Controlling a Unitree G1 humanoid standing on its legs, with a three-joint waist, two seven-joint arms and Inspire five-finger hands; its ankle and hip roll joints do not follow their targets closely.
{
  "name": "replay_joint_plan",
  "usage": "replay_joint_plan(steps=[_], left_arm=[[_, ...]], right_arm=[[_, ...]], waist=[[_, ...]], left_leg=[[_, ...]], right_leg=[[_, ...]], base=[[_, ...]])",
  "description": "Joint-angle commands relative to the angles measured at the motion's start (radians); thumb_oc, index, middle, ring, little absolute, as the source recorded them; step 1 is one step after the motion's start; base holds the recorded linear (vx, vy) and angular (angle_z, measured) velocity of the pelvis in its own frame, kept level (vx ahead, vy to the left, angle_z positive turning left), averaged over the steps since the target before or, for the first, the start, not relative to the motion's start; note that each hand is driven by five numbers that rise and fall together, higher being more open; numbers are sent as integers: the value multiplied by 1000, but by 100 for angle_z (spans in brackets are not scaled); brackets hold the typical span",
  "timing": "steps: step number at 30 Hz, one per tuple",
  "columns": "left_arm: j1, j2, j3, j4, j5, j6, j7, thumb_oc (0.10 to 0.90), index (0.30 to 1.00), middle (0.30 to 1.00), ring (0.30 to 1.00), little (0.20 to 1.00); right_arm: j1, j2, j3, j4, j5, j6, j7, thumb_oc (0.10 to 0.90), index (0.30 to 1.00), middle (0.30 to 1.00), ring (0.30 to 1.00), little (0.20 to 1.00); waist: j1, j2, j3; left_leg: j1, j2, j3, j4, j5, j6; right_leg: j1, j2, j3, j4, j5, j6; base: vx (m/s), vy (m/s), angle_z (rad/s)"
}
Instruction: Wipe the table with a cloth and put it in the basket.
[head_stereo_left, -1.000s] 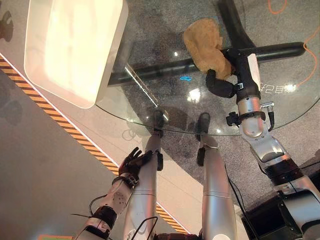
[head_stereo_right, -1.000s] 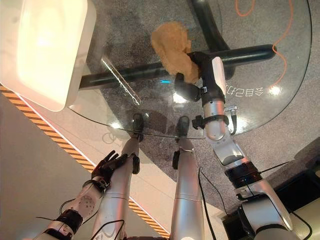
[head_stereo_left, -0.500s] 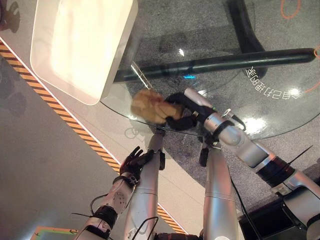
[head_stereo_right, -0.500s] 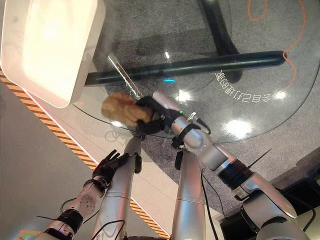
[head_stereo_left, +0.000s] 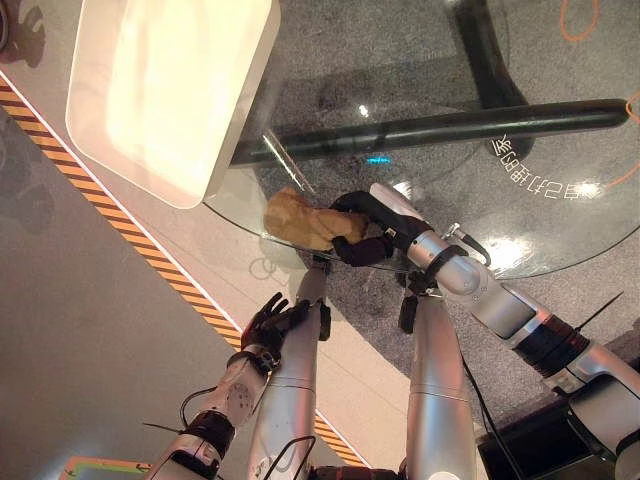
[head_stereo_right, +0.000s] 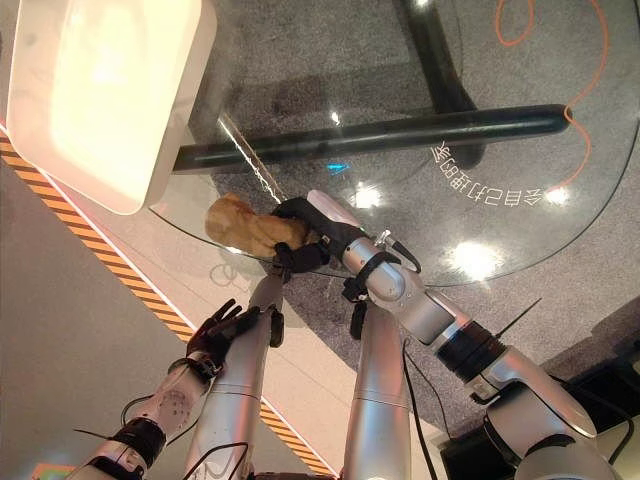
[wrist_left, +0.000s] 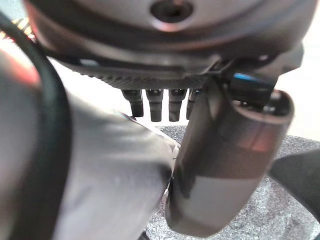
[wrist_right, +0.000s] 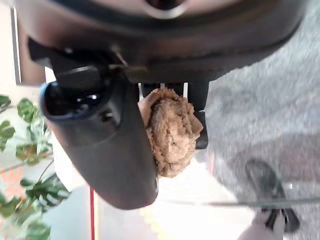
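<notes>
A crumpled tan cloth (head_stereo_left: 298, 218) is held above the round glass table (head_stereo_left: 560, 215), close to its near left edge. My right hand (head_stereo_left: 365, 235) is shut on the cloth, fingers and thumb curled round it; in the right wrist view the cloth (wrist_right: 172, 130) bulges between the thumb (wrist_right: 100, 145) and the fingers. The white basket (head_stereo_left: 250, 100) stands on the table's far left, a short way beyond the cloth. My left hand (head_stereo_left: 268, 318) is level with the table top, just off its near edge, open and holding nothing, its fingers (wrist_left: 155, 102) straight.
A black bar of the table's base (head_stereo_left: 450, 120) shows through the glass. A yellow and black striped tape (head_stereo_left: 150, 260) runs across the floor on the left. An orange line is printed on the glass at the far right. Green leaves (wrist_right: 20, 200) show in the right wrist view.
My right hand has carried the cloth from the far middle of the table to its near left edge, towards the basket. The left hand has stayed put.
</notes>
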Motion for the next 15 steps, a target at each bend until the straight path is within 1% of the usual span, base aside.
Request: replay_joint_plan(steps=[1,3,7,15], left_arm=[[131,-4,-6,35,-5,-7,6,800,900,900,900,900],[138,0,1,30,-11,-21,-7,800,900,900,900,900],[150,9,7,6,24,-41,-34,800,900,900,900,900],[181,47,44,-68,-17,-95,-71,800,900,900,900,900]], right_arm=[[17,39,-28,-209,44,-104,-33,100,300,300,300,200],[26,41,-50,-220,61,-100,-36,100,300,300,300,200],[48,48,-83,-223,99,-99,-18,100,300,300,300,200],[116,40,-144,-236,128,-108,16,100,300,300,300,200]], waist=[[-10,10,-20],[-11,6,-20],[-13,3,-20],[-15,-4,-20]], left_leg=[[-8,-40,66,121,-116,38],[6,-39,65,119,-118,38],[44,-36,70,110,-121,37],[129,-37,74,96,-128,35]], right_leg=[[48,54,-71,-219,153,21],[62,55,-72,-220,152,20],[103,54,-76,-228,148,17],[197,49,-85,-242,138,12]], base=[[-22,-30,2],[0,0,0],[0,0,0],[-12,-4,0]])
